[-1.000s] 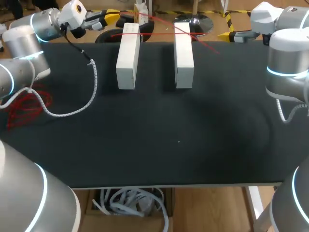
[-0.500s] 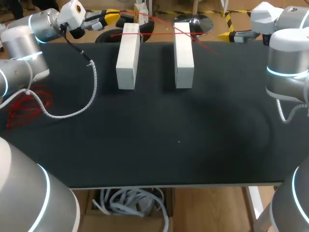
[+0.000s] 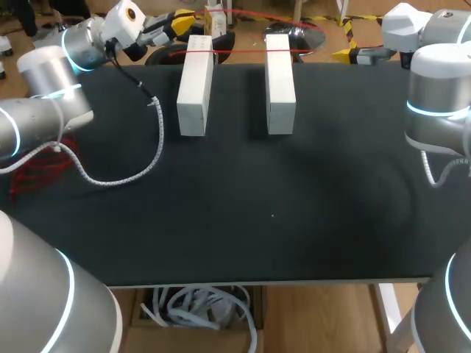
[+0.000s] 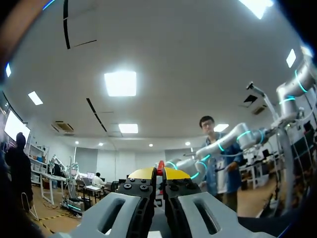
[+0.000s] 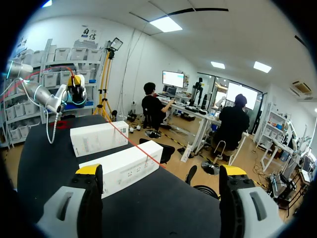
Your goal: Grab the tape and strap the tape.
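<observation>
- Since a second ago your left gripper [image 3: 181, 22] has swung toward the left white box [image 3: 194, 84], pulling the red tape [image 3: 239, 51] into a loose loop beyond both boxes' far ends.
- Its fingers are clamped on the tape.
- Your right gripper [image 5: 161, 171] has its fingers wide apart and holds nothing.
- Pull harder and the tape may slip free or drag a box.

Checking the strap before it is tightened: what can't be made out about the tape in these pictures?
- Head view: where the red tape ends past the right box; it is too thin against the floor clutter.
- Head view: the red tangle, partly hidden by the left arm.
- Left wrist view: the tape's run, hidden by the left gripper's own body; only a red sliver shows.
</observation>
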{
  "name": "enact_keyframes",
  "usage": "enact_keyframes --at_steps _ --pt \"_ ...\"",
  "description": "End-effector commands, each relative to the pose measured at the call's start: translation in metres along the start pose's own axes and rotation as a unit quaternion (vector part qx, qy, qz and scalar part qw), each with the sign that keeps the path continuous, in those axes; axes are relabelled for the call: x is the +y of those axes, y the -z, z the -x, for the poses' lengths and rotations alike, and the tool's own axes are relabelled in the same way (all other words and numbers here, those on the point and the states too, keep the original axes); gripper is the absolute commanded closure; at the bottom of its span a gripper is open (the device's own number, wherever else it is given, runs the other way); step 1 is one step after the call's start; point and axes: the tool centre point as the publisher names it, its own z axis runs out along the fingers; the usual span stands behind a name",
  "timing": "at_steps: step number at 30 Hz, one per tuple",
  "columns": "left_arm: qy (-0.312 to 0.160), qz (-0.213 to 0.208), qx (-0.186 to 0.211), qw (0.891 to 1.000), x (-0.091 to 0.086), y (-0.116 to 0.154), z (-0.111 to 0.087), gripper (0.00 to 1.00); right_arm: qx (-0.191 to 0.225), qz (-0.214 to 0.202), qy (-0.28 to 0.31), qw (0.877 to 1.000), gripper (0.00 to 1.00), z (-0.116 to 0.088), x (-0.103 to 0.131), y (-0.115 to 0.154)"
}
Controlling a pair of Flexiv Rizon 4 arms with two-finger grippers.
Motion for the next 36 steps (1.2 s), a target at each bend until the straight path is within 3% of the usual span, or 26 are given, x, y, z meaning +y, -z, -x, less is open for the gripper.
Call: enact_keyframes --at_steps 1,17,21,36 --pt "-0.010 0.006 -0.047 0.999 -0.010 -0.010 -0.029 1.00 0.000 0.000 0.000 1.000 0.00 0.000 0.000 0.000" --pt "-0.010 -0.025 -0.092 0.995 -0.023 -0.025 -0.083 1.00 0.000 0.000 0.000 1.000 0.00 0.000 0.000 0.000" --pt "-0.012 -0.042 -0.106 0.993 -0.031 -0.031 -0.092 1.00 0.000 0.000 0.000 1.000 0.00 0.000 0.000 0.000" --pt "-0.010 -0.040 -0.141 0.989 -0.069 -0.050 -0.119 1.00 0.000 0.000 0.000 1.000 0.00 0.000 0.000 0.000"
